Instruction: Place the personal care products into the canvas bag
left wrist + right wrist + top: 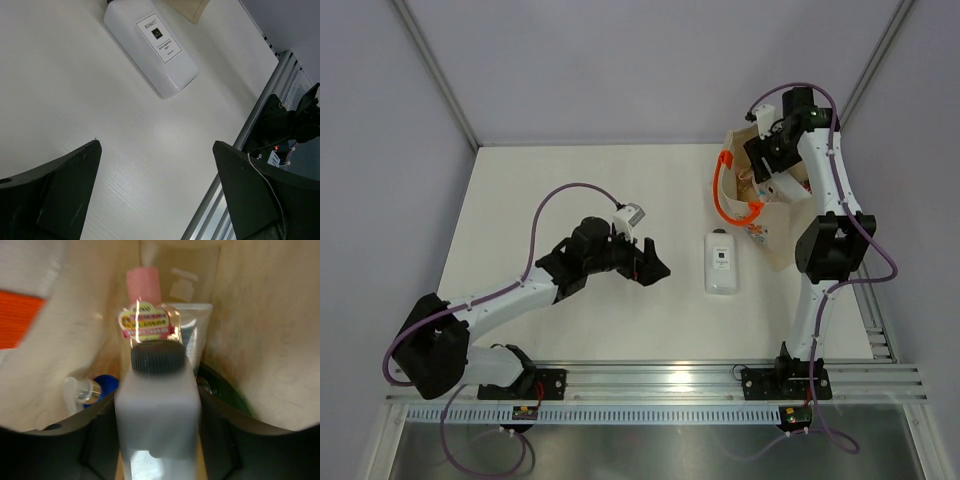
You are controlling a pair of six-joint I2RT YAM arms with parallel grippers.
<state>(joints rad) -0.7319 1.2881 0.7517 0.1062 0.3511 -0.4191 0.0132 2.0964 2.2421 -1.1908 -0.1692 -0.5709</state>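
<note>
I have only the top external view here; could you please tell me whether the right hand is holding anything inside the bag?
Observer: Yes. The right wrist view shows the right hand shut on a pale bottle with a black ribbed cap, down inside the canvas bag.
Operator: Thank you. What else lies in there?
Observer: Beyond that bottle I see a silver tube, a pink-topped container and a blue cap.
Operator: And is the left hand carrying anything?
Observer: No. The left wrist view shows the left hand open with nothing between its fingers, and the flat white bottle lying label-up on the table ahead of it.
</note>
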